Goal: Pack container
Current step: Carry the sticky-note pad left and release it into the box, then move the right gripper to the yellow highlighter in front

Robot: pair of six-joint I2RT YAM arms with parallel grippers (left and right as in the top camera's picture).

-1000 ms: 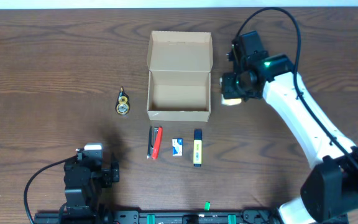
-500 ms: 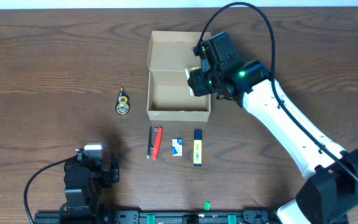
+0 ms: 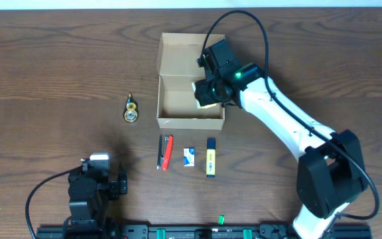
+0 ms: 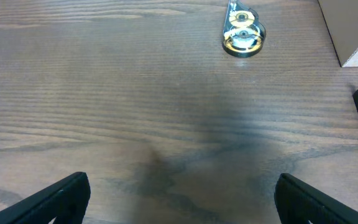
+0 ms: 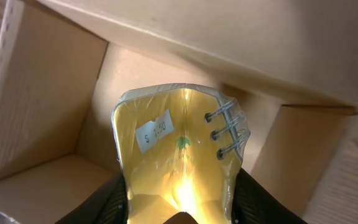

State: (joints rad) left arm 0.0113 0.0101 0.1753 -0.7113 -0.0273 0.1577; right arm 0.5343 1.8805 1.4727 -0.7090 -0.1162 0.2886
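Overhead: the container [image 3: 178, 101] sits at the far middle of the desk [image 3: 52, 73], with its flap lid open and lying back away from the robot. The right hand [image 3: 207, 93] hangs over the box's right end, gripping a yellow pad [image 3: 204, 95]. The left hand [image 3: 120, 185] sits low at the near left, well apart from everything. A gold tape roll [image 3: 131, 110] lies left of the box. A red stapler [image 3: 166, 152], a small blue-white packet [image 3: 190, 157] and a yellow marker [image 3: 211, 157] lie in a row in front of the box.

Left wrist: the left hand's fingers [image 4: 61, 196] stand wide apart over bare wood, holding nothing. The tape roll is ahead and the box corner is at the far right.

Right wrist: the pad, film-wrapped and with a white sticker, is clamped between the fingers [image 5: 107, 199] above the box's open cavity, well clear of its floor.
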